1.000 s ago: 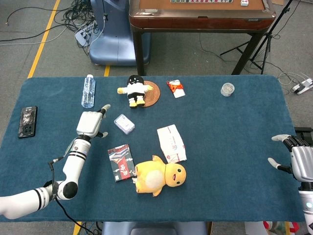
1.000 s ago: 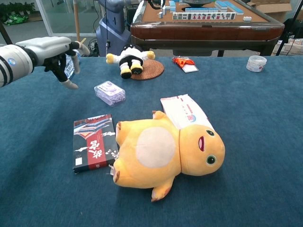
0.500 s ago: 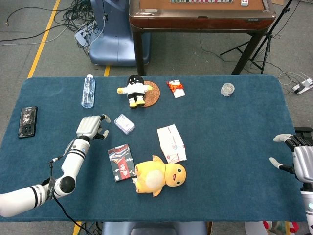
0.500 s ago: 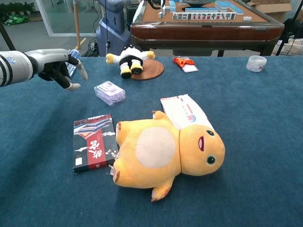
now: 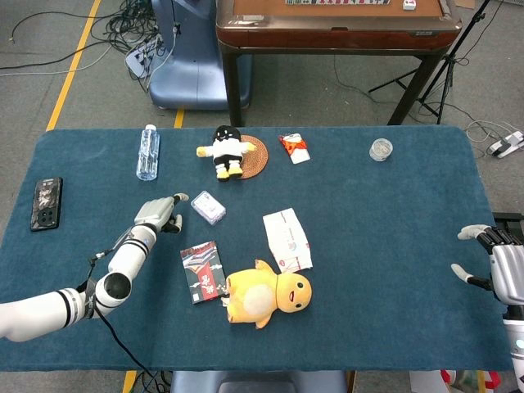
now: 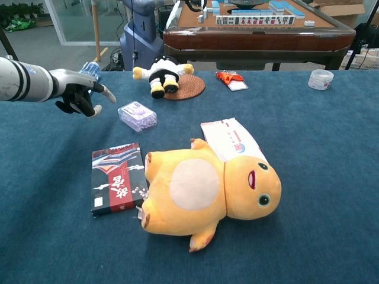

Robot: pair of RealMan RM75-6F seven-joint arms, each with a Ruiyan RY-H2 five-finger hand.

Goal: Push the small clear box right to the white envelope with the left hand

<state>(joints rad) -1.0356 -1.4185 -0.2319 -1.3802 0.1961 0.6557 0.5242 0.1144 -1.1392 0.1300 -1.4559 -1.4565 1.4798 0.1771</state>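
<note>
The small clear box [image 5: 208, 207] lies on the blue table [image 5: 393, 213], just right of the left hand [image 5: 158, 213], whose fingers are loosely spread, holding nothing, not touching it. Further right lies the white envelope [image 5: 287, 239]. At the right edge, the right hand [image 5: 498, 266] hovers, fingers apart.

Small clear box [image 5: 208, 207] mid-left on table [image 5: 393, 246]; left hand [image 5: 157, 214] just left of it, apart. White envelope [image 5: 287, 239] right of box and nearer the front edge, its near end touching plush dinosaur [image 5: 266, 295]. Booklet [image 5: 202, 271] left of dinosaur. Behind box: plush doll [image 5: 223, 151] on round mat [image 5: 254, 155]. Bottle [image 5: 147, 151] far left, phone [image 5: 47, 203] at left edge.
</note>
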